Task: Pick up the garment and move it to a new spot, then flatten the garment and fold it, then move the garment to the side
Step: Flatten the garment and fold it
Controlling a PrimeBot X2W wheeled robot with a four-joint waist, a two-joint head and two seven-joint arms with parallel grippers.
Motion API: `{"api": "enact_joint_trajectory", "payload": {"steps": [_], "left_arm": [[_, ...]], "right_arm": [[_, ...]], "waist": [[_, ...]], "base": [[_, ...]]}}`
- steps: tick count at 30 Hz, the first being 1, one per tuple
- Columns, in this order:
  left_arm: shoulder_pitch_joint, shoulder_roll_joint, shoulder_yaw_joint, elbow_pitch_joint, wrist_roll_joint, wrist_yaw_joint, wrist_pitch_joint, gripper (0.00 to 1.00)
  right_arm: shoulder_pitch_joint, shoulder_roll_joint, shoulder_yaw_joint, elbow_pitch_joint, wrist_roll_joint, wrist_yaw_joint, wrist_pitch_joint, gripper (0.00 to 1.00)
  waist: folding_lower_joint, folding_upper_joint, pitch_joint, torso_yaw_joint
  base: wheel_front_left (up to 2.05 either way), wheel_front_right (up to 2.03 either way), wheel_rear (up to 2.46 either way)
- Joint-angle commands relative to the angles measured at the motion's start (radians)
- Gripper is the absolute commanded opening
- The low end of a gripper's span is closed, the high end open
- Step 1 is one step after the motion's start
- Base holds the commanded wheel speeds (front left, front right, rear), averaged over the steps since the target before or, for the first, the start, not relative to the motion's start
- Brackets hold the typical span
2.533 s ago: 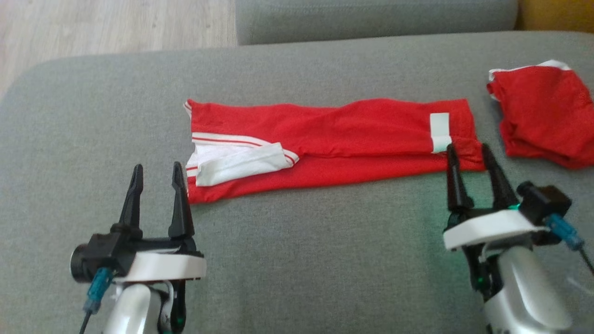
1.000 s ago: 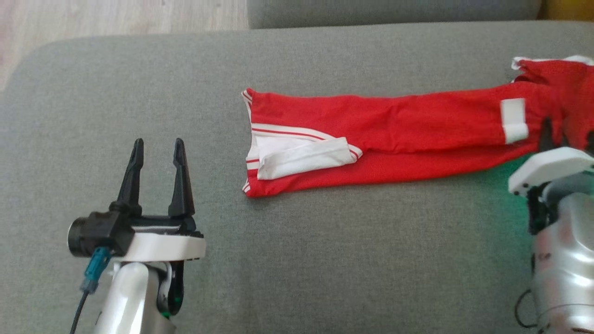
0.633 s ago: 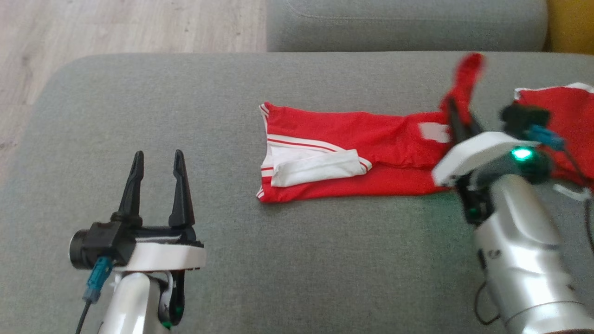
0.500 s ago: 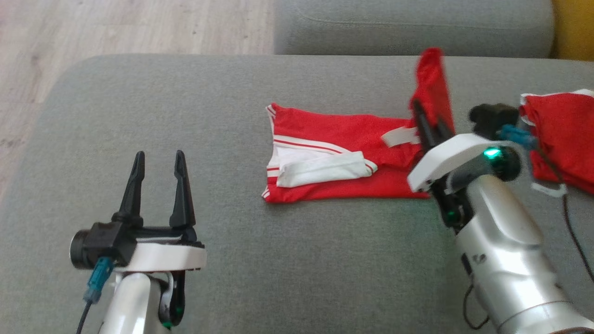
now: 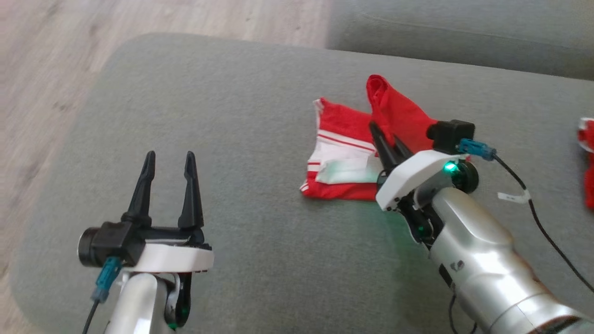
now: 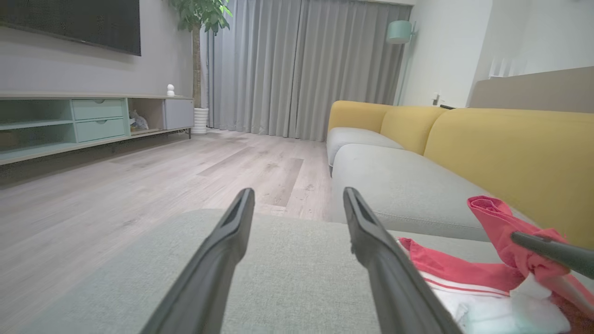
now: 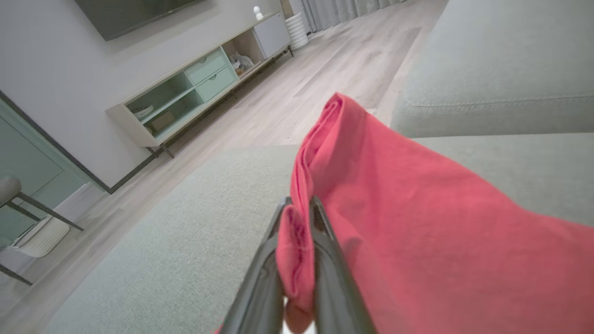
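Left fingers: the two dark fingers (image 5: 140, 195) of the left gripper (image 5: 169, 154) stand wide apart with nothing between them, pointing up the head view.
Left gripper position: it is over a bare part of the grey cushion (image 5: 241, 93) at the lower left of the head view, well apart from the garment (image 5: 341, 123). In the left wrist view its fingers frame the cushion's far edge and the wood floor (image 6: 162, 176) beyond.
Right fingers: the fingers (image 7: 260, 283) of the right gripper (image 7: 300, 200) are pinched together on a bunched fold of the garment's red cloth. In the right wrist view this fold bulges out between and below them.
Right gripper position: it is over the right-hand part of the garment in the head view, with its fingers pointing up and to the left. The pale forearm (image 5: 482, 264) runs down to the lower right corner.
Garment, held part: the red cloth rises from the grip into a rolled peak above the fingertips and drapes away to the right.
Garment, lying part: the left end lies flat near the middle of the cushion, showing red cloth, white stripes along the edge and a white panel. The right gripper's body hides where this part meets the lifted part.
Second red cloth (image 5: 587, 162): it lies at the right edge of the head view, mostly cut off and well apart from the garment.
Cable (image 5: 533, 208): this dark lead with a white tag runs from the blue plug at the right wrist across the cushion.
Surroundings: a second grey seat (image 5: 464, 32) lies behind the cushion. The left wrist view shows yellow sofa backs (image 6: 510, 153), grey curtains (image 6: 301, 69) and a low cabinet (image 6: 93, 116).
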Motion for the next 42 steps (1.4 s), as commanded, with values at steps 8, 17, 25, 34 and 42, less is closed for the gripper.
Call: {"api": "enact_joint_trajectory", "payload": {"steps": [8, 17, 25, 34, 42], "left_arm": [[-0.057, 0.005, -0.010, -0.027, -0.024, 0.010, -0.005, 1.00], [-0.062, 0.005, -0.021, -0.023, -0.026, 0.020, -0.005, 1.00], [-0.058, 0.005, 0.010, -0.030, -0.015, 0.016, -0.005, 1.00], [-0.019, 0.005, 0.046, -0.059, -0.022, 0.024, -0.005, 1.00], [0.032, 0.005, 0.066, -0.070, -0.036, 0.034, -0.005, 1.00]], "right_arm": [[-0.093, 0.014, 0.146, 0.055, 0.114, -0.001, -0.048, 0.00], [-0.102, 0.014, 0.288, 0.011, 0.293, -0.001, -0.080, 1.00], [-0.166, 0.014, 0.260, -0.028, 0.296, -0.001, -0.115, 1.00], [0.021, 0.014, -0.265, -0.179, -0.271, -0.001, -0.116, 1.00], [0.323, 0.014, -0.513, -0.457, -0.526, -0.001, -0.116, 1.00]], "waist": [[0.0000, -0.0001, 0.046, 0.085], [0.0000, -0.0001, 0.057, 0.097], [0.0000, -0.0001, 0.042, 0.029], [0.0000, -0.0001, -0.009, -0.106], [0.0000, -0.0001, -0.028, -0.188]], "base": [[0.00, 0.00, 0.00], [0.00, 0.00, 0.00], [0.00, 0.00, 0.00], [0.00, 0.00, 0.00], [0.00, 0.00, 0.00]]}}
